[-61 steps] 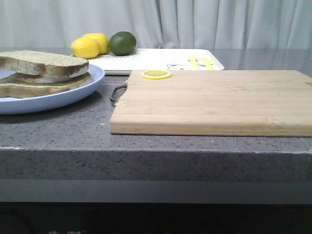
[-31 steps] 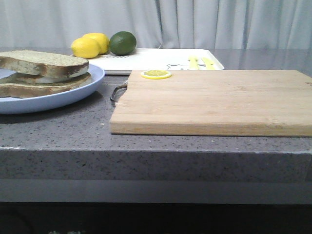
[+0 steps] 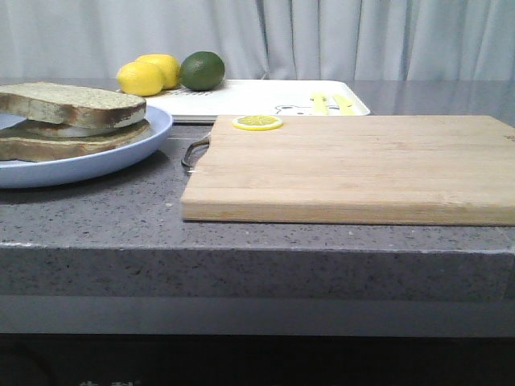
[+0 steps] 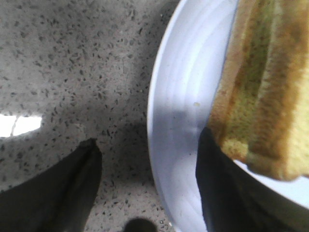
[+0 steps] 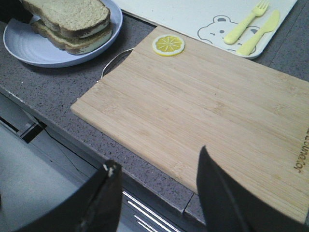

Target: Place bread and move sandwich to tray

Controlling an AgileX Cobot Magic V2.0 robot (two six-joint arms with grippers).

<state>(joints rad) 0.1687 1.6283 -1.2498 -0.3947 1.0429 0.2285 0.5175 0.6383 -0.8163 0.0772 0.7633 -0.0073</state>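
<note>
A kitchen-style setup: a speckled grey stone bench carries a wooden cutting board, lemons, a lime and a plated sandwich, with pale curtains behind.

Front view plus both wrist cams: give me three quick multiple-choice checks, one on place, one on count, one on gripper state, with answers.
1. Where does the lemon slice lie?
A. on the cutting board's far left corner
B. on the blue plate
C. on the tray

2. How many whole fruits sit at the tray's far left end?
A. one
B. three
C. five

3. How is the left gripper?
A. shut on the bread
B. open, straddling the plate's rim
C. out of view

Answers:
1 A, the lemon slice rests on the cutting board.
2 B, two lemons and a lime by the tray.
3 B, the left gripper has one finger either side of the plate rim.
</note>
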